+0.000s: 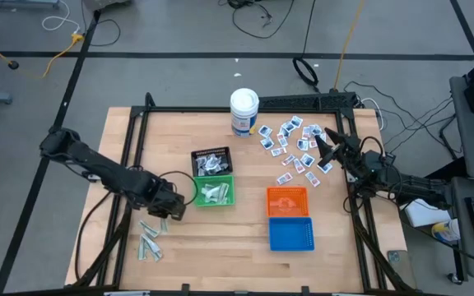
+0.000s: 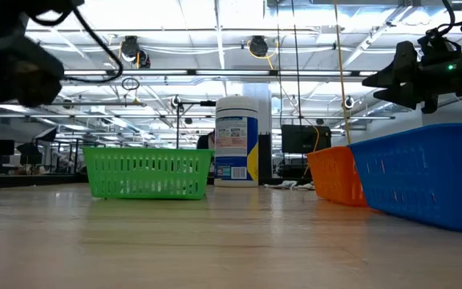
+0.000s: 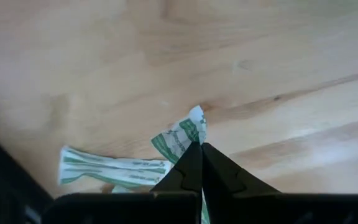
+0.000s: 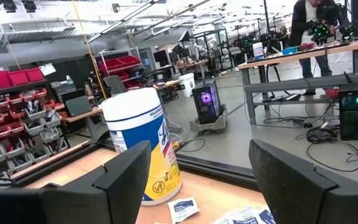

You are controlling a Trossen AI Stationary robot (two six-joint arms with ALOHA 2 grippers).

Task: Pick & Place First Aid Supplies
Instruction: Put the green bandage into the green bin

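My left gripper (image 1: 172, 210) hovers above the table near the green basket (image 1: 214, 192) and is shut on a pale strip packet with green print (image 3: 182, 134). Another strip (image 3: 110, 168) lies flat on the wood below it, and several more lie by the near edge (image 1: 150, 240). White square packets with blue print (image 1: 293, 148) lie scattered on the far right of the table. My right gripper (image 1: 329, 150) is open and held over their right edge, raised off the table (image 2: 407, 74), touching nothing; its fingers frame the canister (image 4: 143, 144). My left gripper pinches the strip packet between its two shut fingertips (image 3: 191, 163), on one end of the strip (image 3: 190, 142). The rest of the strip sticks out crumpled beyond the fingertips. It looks lifted clear of the wood, but the fingers hide part of it.
The black basket (image 1: 211, 160) and the green basket hold packets. The orange basket (image 1: 287, 200) and blue basket (image 1: 290, 233) sit right of centre. A white canister (image 1: 243, 111) stands at the far edge. A black frame borders the table (image 1: 138, 131).
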